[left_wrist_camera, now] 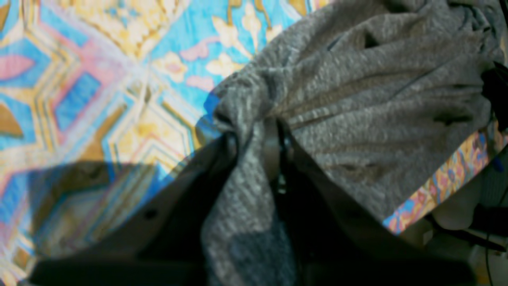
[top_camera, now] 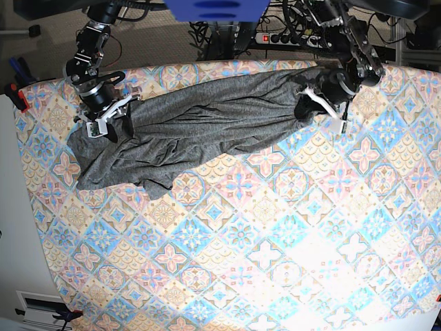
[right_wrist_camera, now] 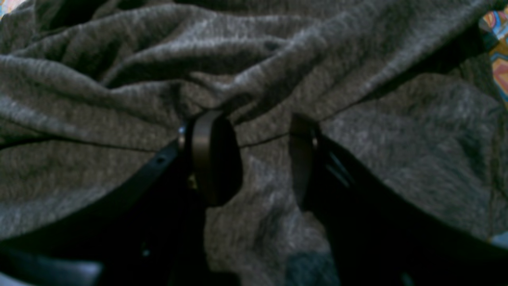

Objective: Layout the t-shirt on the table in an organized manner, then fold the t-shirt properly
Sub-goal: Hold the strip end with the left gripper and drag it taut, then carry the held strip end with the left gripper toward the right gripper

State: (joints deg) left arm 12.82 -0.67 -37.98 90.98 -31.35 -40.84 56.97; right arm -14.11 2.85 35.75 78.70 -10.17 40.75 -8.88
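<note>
The charcoal-grey t-shirt [top_camera: 207, 124] lies stretched and wrinkled across the far part of the table [top_camera: 275, 241], from the far right down to the left edge. My left gripper [top_camera: 308, 105] is at the shirt's right end. In the left wrist view the left gripper [left_wrist_camera: 274, 133] is shut on a gathered bunch of the t-shirt [left_wrist_camera: 377, 99], above the patterned table [left_wrist_camera: 79, 79]. My right gripper [top_camera: 116, 122] rests on the shirt's left part. In the right wrist view the right gripper [right_wrist_camera: 258, 153] has its fingers [right_wrist_camera: 210, 159] apart, tips on the wrinkled t-shirt [right_wrist_camera: 254, 59].
Cables and a power strip [top_camera: 275, 36] lie behind the table's far edge. A red clamp [top_camera: 17, 96] sits at the left edge. The table's far edge [left_wrist_camera: 436, 186] runs close beside the left gripper. The patterned cloth stretches toward the front.
</note>
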